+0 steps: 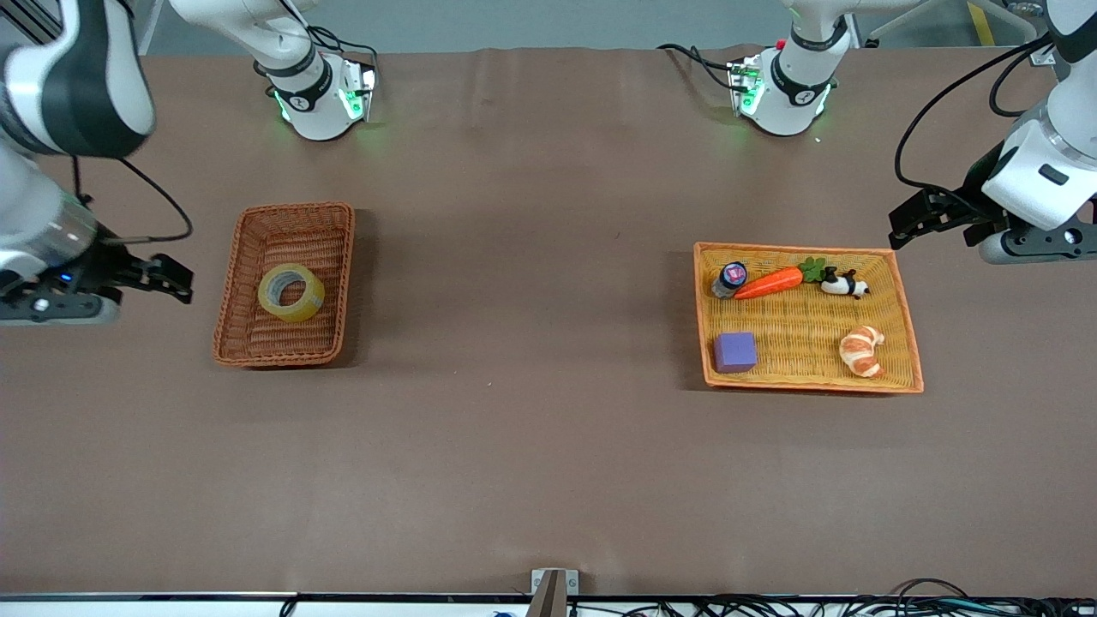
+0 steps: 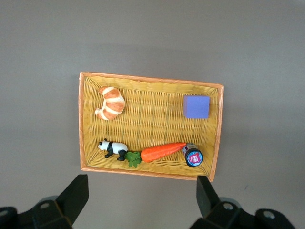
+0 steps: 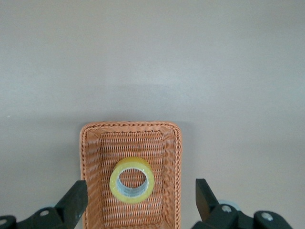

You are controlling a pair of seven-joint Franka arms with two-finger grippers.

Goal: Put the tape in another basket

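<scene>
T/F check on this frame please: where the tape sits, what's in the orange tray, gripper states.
1. The tape lies in the reddish-brown basket. True.
2. The right gripper is shut on the tape. False: it is open, off the basket's end, holding nothing.
3. The purple cube sits in the orange tray. True.
4. The carrot lies on the bare table. False: it is in the tray.
5. The left gripper is open. True.

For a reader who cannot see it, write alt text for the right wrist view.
A roll of yellowish tape lies flat in a reddish-brown wicker basket on a plain brown table. The right gripper hangs above it, its black fingers spread wide open.
</scene>
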